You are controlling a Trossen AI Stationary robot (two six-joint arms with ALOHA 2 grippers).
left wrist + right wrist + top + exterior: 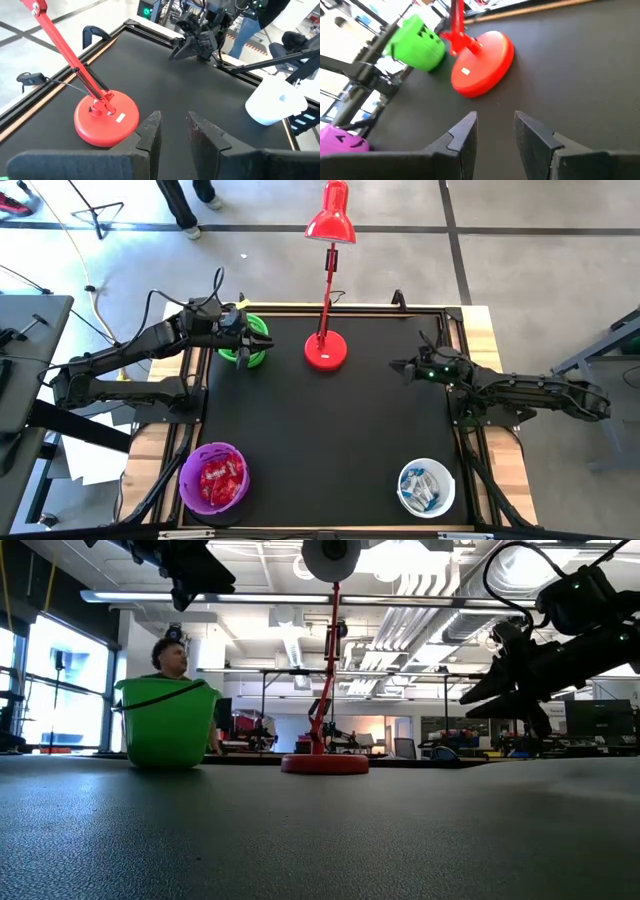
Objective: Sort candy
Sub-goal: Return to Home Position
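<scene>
The left gripper (258, 338) hung over the green bowl (234, 356) in the upper-left corner of the table (330, 430) as the high view showed it. The left wrist view showed its fingers a little apart with nothing between them. The right gripper (405, 367) was held above the mat near the right edge, well apart from every bowl, its fingers likewise parted and empty. The candy (220, 477) that could be seen lay in bowls: red pieces in the purple bowl (186, 470) at the lower left, and blue-and-white pieces in the white bowl (451, 480) at the lower right. The green bowl's contents were hidden under the gripper, and no loose piece showed on the mat. The sorting therefore looked finished, and the step in hand appeared to be bringing both arms home. To do that well, the left arm should probably rise straight up first, so its fingers clear the rim and do not tip the bowl. Only then should it draw back toward its own side. The lamp (326, 351) stood just beside that bowl with its stem leaning out past the table's back edge, so the path ought to swing away from it. The right arm had open space around it and could simply fold back.
</scene>
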